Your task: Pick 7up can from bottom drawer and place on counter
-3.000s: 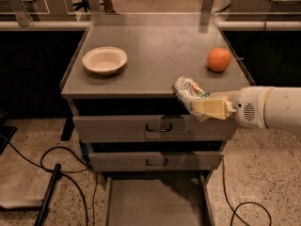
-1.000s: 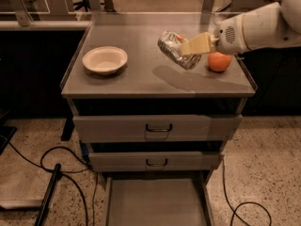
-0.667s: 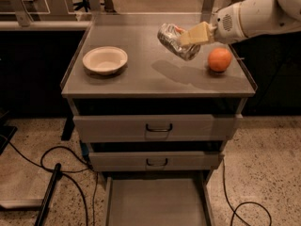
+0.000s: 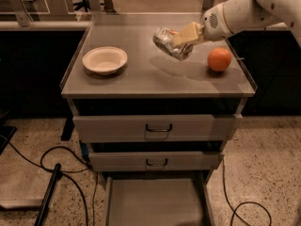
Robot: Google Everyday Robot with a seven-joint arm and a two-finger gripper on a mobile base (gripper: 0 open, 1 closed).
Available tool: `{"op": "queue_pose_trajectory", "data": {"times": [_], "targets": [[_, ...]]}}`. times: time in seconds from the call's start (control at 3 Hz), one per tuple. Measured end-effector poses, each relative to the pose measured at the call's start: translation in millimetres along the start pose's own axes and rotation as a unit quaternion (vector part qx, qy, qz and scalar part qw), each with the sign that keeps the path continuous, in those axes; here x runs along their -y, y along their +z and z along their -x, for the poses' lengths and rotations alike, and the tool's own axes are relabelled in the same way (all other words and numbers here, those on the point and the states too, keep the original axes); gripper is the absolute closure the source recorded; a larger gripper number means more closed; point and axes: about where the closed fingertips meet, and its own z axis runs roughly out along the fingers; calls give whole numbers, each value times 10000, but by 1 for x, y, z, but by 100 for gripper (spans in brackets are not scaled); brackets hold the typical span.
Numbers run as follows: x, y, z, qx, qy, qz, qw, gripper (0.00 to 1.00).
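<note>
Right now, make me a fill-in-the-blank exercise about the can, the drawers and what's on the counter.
1. The gripper is shut on the 7up can, holding it tilted ____ the counter.
2. The bottom drawer stands ____, its grey floor showing.
3. The bowl on the counter is ____ in colour.
4. In the camera view, the orange sits to the ____ of the can.

Missing words: above; open; white; right.
</note>
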Motion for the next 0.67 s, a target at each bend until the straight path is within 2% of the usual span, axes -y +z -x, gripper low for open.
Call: {"op": "queue_pose_trajectory", "data": {"times": [0.67], "targets": [[10, 33, -1, -246, 151, 232, 9993, 100]]}}
